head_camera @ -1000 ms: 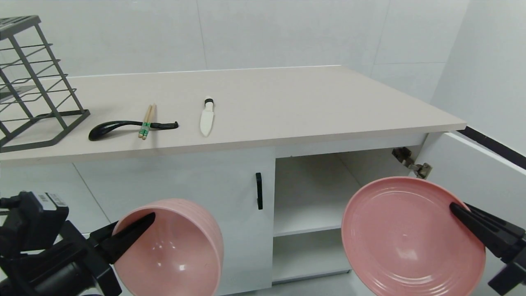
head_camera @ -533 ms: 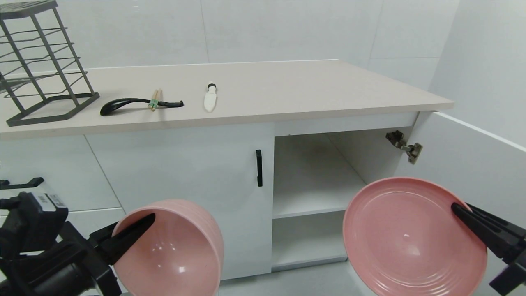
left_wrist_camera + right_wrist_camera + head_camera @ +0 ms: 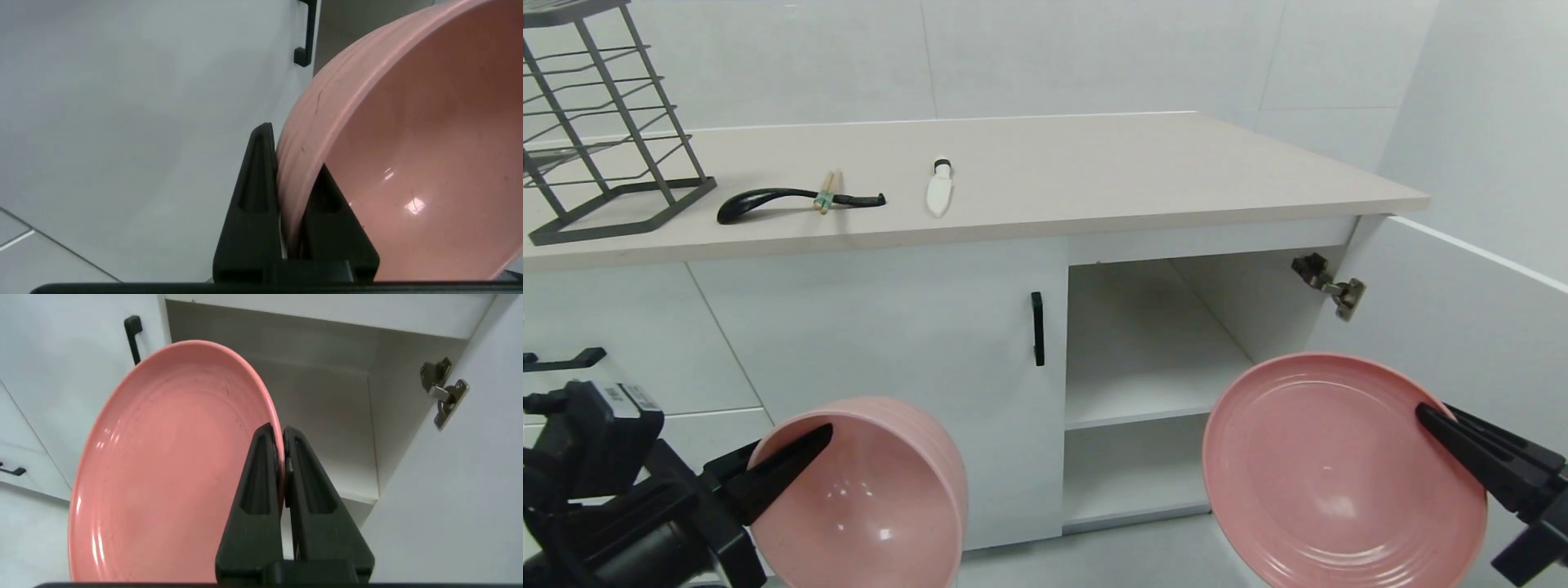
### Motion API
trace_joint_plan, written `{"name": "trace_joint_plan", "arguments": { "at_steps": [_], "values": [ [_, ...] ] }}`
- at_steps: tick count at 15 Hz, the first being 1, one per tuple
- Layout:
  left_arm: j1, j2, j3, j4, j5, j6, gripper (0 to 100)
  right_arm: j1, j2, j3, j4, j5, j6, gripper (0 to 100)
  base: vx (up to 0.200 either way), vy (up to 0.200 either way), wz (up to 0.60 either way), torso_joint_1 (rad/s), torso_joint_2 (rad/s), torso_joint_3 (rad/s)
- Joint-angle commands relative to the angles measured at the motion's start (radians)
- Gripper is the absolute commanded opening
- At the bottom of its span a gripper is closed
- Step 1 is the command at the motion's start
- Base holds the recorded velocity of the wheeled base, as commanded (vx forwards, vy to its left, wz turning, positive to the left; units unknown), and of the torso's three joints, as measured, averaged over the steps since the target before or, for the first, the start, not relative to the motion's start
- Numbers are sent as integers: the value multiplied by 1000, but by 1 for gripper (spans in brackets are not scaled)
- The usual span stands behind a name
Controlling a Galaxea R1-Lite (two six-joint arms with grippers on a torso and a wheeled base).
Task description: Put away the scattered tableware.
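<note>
Left end effector clamped on the rim of a pink ribbed bowl. Right end effector clamped on the rim of a flat pink round plate. Both are held tilted, low before the open white cabinet.

Both look like light, stiff, glossy plastic, so a rim pinch may slip.

The beige table carries a black ladle, wooden chopsticks and a white knife. White tiled walls.

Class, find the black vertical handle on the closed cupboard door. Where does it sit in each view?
Head view: handle on the closed white door, beside the open cupboard.
Left wrist view: handle just beyond the pink bowl.
Right wrist view: handle just beyond the pink plate.
Shared landmark: that door.
</note>
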Motion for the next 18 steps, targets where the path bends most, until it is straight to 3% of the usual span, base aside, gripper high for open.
{"name": "trace_joint_plan", "arguments": {
  "at_steps": [1,5,9,14,16,18],
  "values": [
    [0,3,3,2,0,-2,0,1,-1,0,0,0,4,0,0,0,0,0,0,0],
    [0,11,23,28,-1,17,0,-1,1,2,40,2,1,0,200,0,0,-2,2,4],
    [-3,12,34,33,-1,34,0,1,9,2,63,2,12,0,0,0,0,0,0,0],
    [-72,9,52,100,-9,32,0,2,134,3,135,3,38,0,120,0,0,-3,3,2],
    [-77,11,52,88,-8,32,0,47,162,3,187,5,40,0,0,0,0,0,0,0],
    [-78,14,52,88,-9,34,0,84,191,-3,153,5,67,0,0,0,0,0,0,0]
  ]
}}
